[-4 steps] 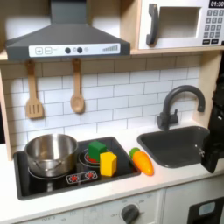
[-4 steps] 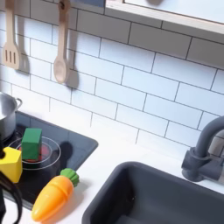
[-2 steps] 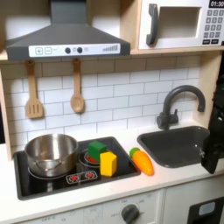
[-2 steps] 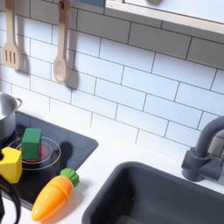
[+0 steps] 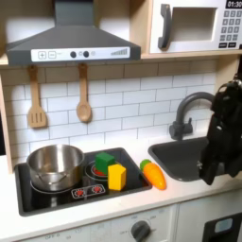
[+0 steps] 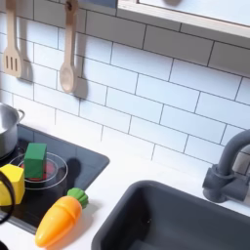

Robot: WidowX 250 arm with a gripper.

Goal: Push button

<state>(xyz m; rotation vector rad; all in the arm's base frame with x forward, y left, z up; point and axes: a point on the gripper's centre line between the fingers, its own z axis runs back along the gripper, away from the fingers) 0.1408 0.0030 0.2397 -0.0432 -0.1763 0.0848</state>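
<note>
Open counter between carrot (image 5: 153,175) and sink (image 5: 189,157) in the first exterior view; bare white strip along the tiled wall behind the stove (image 6: 73,172) in the second exterior view. Stove crowded: pot (image 5: 55,165) at the first exterior view's left, green block (image 5: 103,163) and yellow block (image 5: 116,176) close together beside it. Sink basin hollow, faucet (image 5: 192,112) arching over its back edge. Robot arm (image 5: 224,128) standing over the sink's right side. Spatula (image 5: 36,99) and spoon (image 5: 83,95) hanging flat against the wall. Hood (image 5: 68,42) and microwave (image 5: 194,25) capping headroom above.
</note>
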